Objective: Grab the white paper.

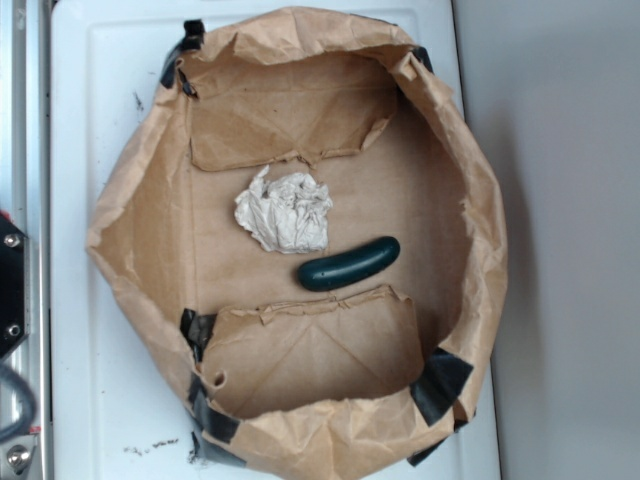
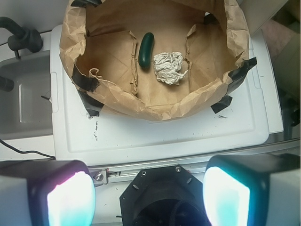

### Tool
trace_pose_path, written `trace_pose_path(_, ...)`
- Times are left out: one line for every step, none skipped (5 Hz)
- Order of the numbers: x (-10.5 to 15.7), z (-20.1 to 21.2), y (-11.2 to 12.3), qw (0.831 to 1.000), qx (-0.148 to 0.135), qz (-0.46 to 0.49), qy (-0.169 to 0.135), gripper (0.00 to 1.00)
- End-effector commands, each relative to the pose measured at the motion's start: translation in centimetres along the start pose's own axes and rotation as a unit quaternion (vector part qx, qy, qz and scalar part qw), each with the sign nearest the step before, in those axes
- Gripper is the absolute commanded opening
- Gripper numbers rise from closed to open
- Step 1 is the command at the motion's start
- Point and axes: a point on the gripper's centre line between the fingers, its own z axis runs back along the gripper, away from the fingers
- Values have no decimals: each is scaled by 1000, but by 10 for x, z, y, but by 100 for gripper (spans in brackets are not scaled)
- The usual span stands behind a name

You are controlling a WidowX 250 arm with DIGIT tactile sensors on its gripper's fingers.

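Crumpled white paper [image 1: 284, 211] sits on the floor of a low basin made of brown kraft paper [image 1: 470, 200], its folded walls held with black tape [image 1: 440, 385]. The wad looks light, soft and springy, likely to compress rather than slip, with no firm edge; a hold across its bulging middle, squeezing the folds together, seems best. A dark green cucumber-shaped object [image 1: 349, 264] lies just beside the wad, close enough that a careless closing could catch it too.

From the wrist view, the gripper [image 2: 148, 188] hangs well apart from the wad, with its two fingers [image 2: 68, 197] spread wide and nothing between them. The wad lies far ahead of the fingertips, slightly toward the right-hand finger as this view shows it, beyond the near wall of the basin. The basin rests on a white lid [image 2: 164, 136], which stretches between fingers and wad.
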Motion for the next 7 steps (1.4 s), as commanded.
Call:
trace_pose_path(0, 0, 0, 1000, 0, 0, 0, 100)
trace_pose_path(-6, 9, -38, 996, -19, 83, -5, 100)
trace_pose_path(-8, 2, -60, 985, 21, 168, -42, 100)
trace_pose_path(13, -1, -63, 979, 1, 202, -29, 100)
trace_pose_path(13, -1, -63, 979, 1, 202, -29, 100)
trace_pose_path(13, -1, -63, 979, 1, 202, -29, 100)
trace_pose_path(13, -1, -63, 979, 1, 202, -29, 100)
